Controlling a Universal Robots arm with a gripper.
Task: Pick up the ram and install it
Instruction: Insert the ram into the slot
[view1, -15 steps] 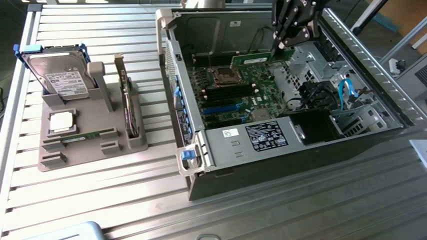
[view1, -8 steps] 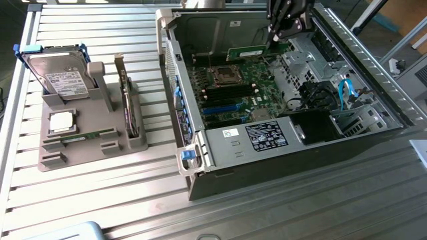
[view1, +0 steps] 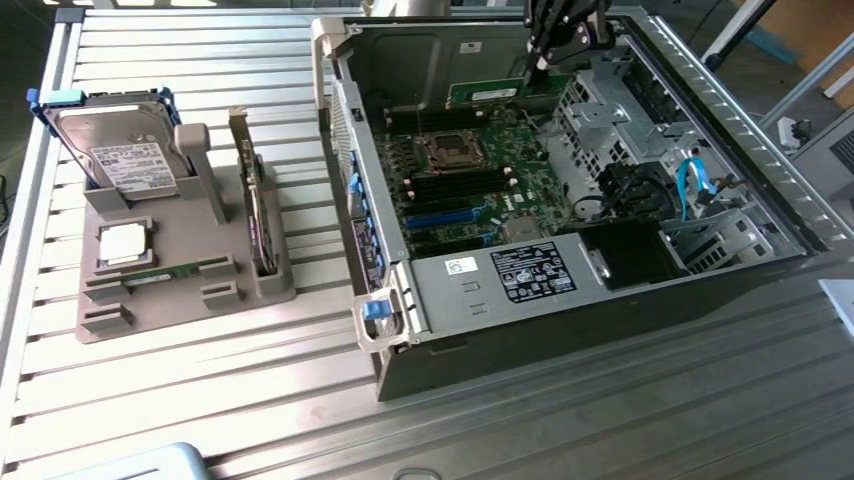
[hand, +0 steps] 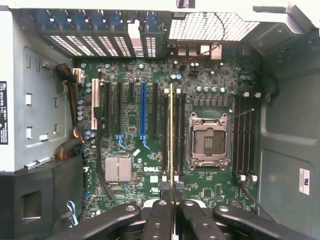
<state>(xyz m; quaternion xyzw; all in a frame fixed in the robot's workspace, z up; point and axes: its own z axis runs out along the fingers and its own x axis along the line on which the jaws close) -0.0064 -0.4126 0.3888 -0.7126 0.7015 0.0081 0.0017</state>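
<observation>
End effector (hand: 172, 202) is over the open PC case (view1: 534, 350), jaws clamped on the ram (hand: 171, 130). In the wrist view the stick is edge-on, a thin pale line running out from between the fingers. It hangs above the mobo (hand: 125, 130), lined up w/ the black DIMM slots (hand: 179, 135) just beside the CPU socket (hand: 207, 140). Can't tell if it's touching a slot.

Handling, imo: light, thin, stiff along its length, but it won't take bending or twisting. Chips & edge contacts are fragile, so the grip belongs on the flat faces near the top edge, mid-length, contacts left free. The smooth board could slip if pressed off-centre.

A second stick (view1: 167, 272) lies in the grey fixture (view1: 200, 300) on the surface (view1: 534, 430).
</observation>
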